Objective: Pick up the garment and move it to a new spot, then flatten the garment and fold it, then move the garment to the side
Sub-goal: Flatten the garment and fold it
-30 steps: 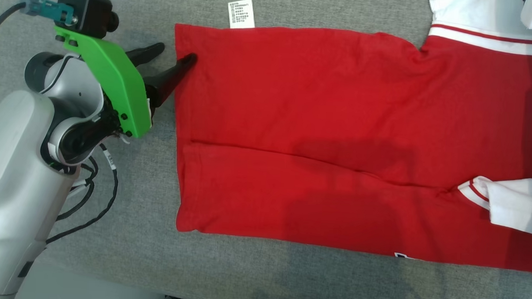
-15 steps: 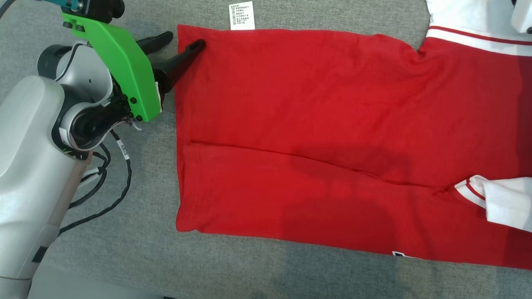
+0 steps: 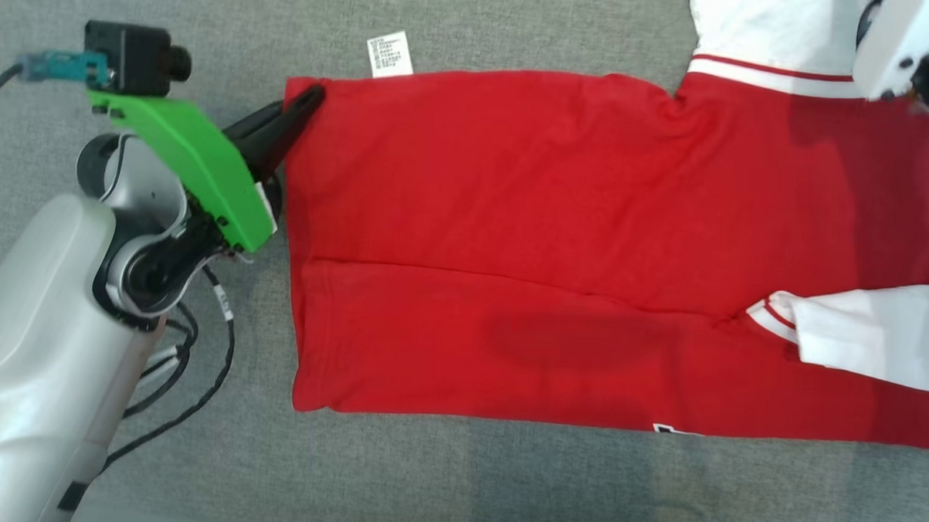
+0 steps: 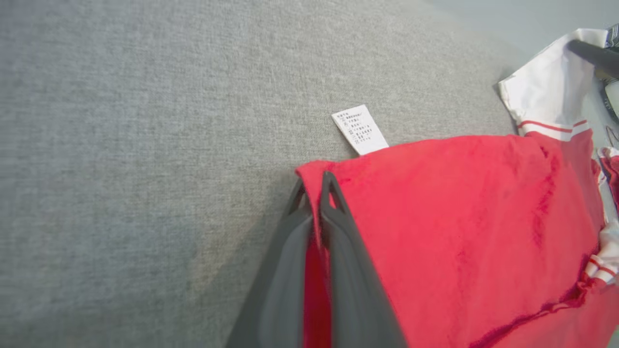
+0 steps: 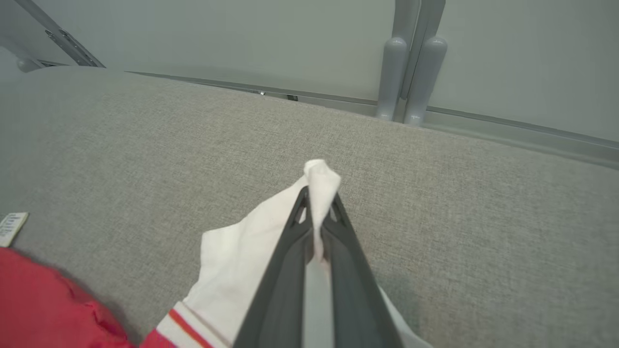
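The garment [image 3: 551, 218] is a red shirt with white sleeves, lying flat and sideways on the grey padded surface [image 3: 503, 486]. My left gripper [image 3: 304, 105] is at the garment's far left hem corner. In the left wrist view, my left gripper [image 4: 314, 186] is shut on that red corner [image 4: 309, 169], with cloth pinched between the fingers. My right gripper [image 5: 316, 193] is shut on the tip of a white sleeve [image 5: 237, 270], which pokes up past the fingertips. The right arm's pale wrist [image 3: 897, 44] sits over the far white sleeve at the head view's top right.
A white care label [image 3: 388, 54] sticks out from the hem beside my left gripper. A second white sleeve [image 3: 856, 344] lies folded across the red body. Black cables [image 3: 190, 375] hang by the left arm. Grey posts [image 5: 411, 72] and a wall stand beyond the surface's far edge.
My left fingers, open astride the hem corner before, have closed on it. The whole head picture has shifted left and down, so the camera has moved.
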Robot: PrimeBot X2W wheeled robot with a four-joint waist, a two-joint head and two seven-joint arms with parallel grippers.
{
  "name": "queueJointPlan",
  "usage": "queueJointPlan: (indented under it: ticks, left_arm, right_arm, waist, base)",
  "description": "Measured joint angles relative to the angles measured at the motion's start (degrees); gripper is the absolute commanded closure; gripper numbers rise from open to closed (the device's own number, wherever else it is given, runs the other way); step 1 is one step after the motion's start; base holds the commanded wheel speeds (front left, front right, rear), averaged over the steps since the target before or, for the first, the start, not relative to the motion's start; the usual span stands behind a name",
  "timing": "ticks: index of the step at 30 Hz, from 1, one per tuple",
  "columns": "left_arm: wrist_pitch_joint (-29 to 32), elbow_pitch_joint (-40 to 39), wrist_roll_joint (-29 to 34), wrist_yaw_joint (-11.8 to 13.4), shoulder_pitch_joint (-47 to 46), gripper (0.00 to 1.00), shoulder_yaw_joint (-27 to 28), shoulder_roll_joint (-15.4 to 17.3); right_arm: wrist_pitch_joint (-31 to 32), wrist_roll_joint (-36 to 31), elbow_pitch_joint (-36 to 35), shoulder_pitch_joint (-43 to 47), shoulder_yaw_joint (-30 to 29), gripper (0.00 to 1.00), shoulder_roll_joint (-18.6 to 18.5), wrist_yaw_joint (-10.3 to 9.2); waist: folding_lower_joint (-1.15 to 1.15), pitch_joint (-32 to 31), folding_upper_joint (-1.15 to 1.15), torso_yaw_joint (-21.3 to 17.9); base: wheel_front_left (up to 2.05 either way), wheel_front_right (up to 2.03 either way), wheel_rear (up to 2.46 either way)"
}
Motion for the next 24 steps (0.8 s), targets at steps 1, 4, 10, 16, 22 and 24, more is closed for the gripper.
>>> queueJointPlan:
  ticks: [1, 4, 10, 16, 22, 24]
  left_arm:
    - [-1.1, -0.5, 0.0, 0.0, 0.9, 1.0, 0.4, 0.3]
    - [-3.9, -2.3, 0.3, 0.0, 4.0, 1.0, 1.2, 1.5]
    - [-5.9, -7.2, 0.3, 0.5, 9.8, 1.0, 2.0, 4.2]
    - [-7.6, -11.5, 0.4, 1.6, 14.7, 1.0, 3.1, 6.7]
    - [-9.8, -15.8, 0.6, 3.3, 22.0, 1.0, 3.8, 9.4]
    - [-10.7, -17.2, 1.2, 3.9, 24.5, 1.0, 3.7, 9.8]
  right_arm:
    - [-0.8, 1.1, -1.4, 1.5, 0.1, 1.0, -0.6, 0.0]
    - [-2.6, 4.0, -6.0, 7.1, -0.1, 1.0, -2.2, 0.0]
    - [-5.9, 7.3, -16.7, 19.6, -5.0, 1.0, -3.1, 0.0]
    - [-6.9, 8.8, -25.5, 31.2, -8.8, 1.0, -1.3, 0.0]
    - [-8.4, 10.0, -30.3, 40.9, -10.9, 1.0, 1.4, 0.0]
    - [-9.0, 10.0, -30.6, 43.9, -11.2, 1.0, 2.6, 0.0]
  waist:
    - [0.0, -0.5, 0.0, -0.2]
    - [0.0, -2.3, 0.0, -1.1]
    - [0.0, -6.0, 0.0, -2.9]
    - [0.0, -9.1, 0.0, -5.3]
    - [0.0, -11.2, 0.0, -8.3]
    - [-0.01, -11.9, 0.0, -9.1]
  base:
    - [0.0, 0.0, 0.0]
    - [0.0, 0.0, 0.0]
    - [0.0, 0.0, 0.0]
    - [0.0, 0.0, 0.0]
    - [0.0, 0.0, 0.0]
    - [0.0, 0.0, 0.0]
